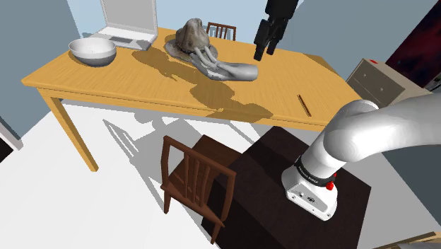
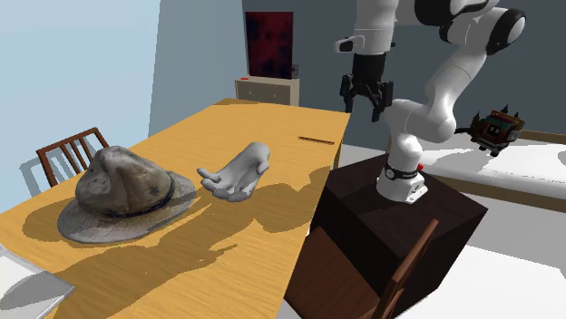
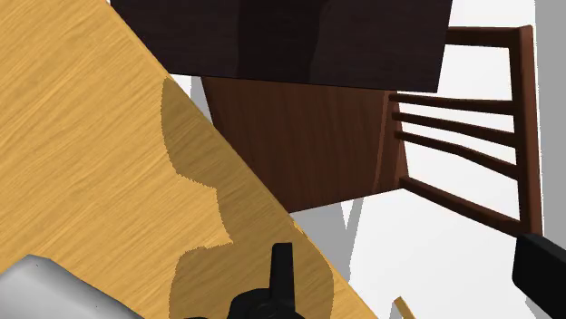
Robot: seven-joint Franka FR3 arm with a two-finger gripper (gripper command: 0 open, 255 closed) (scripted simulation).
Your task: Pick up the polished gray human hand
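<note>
Gray human hand (image 1: 227, 68) lying on the wooden desk (image 1: 85, 81), fingers curled upward, just beside a worn hat (image 1: 192, 39). Higher up, toward the shoulder view's right of the hand and not touching it, black tool (image 1: 265, 54), released, fingers apart with nothing between. At the shoulder view's left end of the desk, white bowl (image 1: 92, 51); toward the right end, thin stick (image 1: 304, 105).

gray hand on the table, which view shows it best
The second exterior view: the hand lies close and unblocked, palm up with curled fingers, beside the hat. The shoulder view shows the hand farther off, fingers toward the hat. The wrist view catches a grey corner that may be it.
</note>
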